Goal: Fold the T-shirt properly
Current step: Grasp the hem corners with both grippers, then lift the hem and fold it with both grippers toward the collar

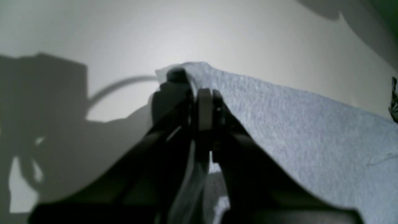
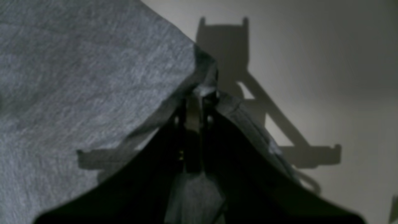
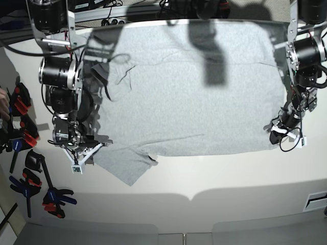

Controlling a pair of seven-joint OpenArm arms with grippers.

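The light heather-grey T-shirt [image 3: 189,92] lies spread flat on the white table [image 3: 204,184], plain side up, with one sleeve [image 3: 127,166] sticking out at the front left. My left gripper [image 3: 280,133] is at the shirt's front right corner. In the left wrist view it [image 1: 194,84] is shut on the grey fabric [image 1: 295,124]. My right gripper [image 3: 84,148] is at the shirt's front left edge beside the sleeve. In the right wrist view it [image 2: 200,93] is shut on a fold of the cloth [image 2: 93,77]. No lettering shows.
Several orange, black and blue spring clamps [image 3: 23,135] lie along the table's left edge, with more [image 3: 51,196] near the front left. Cables [image 3: 110,13] run behind the table's far edge. The table's front edge [image 3: 194,196] runs below the shirt.
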